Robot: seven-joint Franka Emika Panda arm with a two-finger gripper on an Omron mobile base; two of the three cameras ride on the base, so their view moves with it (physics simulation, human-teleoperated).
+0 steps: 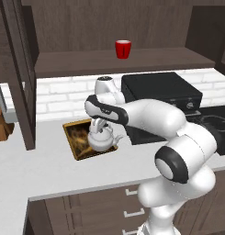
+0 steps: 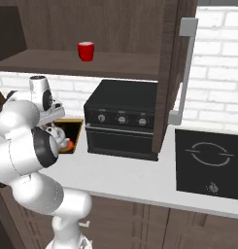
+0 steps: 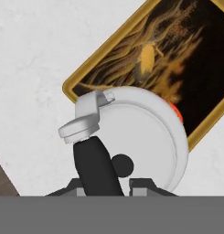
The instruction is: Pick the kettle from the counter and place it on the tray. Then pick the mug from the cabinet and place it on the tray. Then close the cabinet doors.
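My gripper is shut on the thin dark handle of the white-silver kettle. The kettle hangs upright over the front right edge of the gold-rimmed tray on the pale counter; I cannot tell whether it touches the tray. From above, the hand view has the kettle covering the tray's near edge, with my gripper on its handle. The red mug stands on the shelf of the open cabinet; from the right side the mug is at the upper left.
A black oven box stands just right of the tray. Both cabinet doors are swung open: the left door and the right door with its silver bar handle. A black cooktop lies at the far right.
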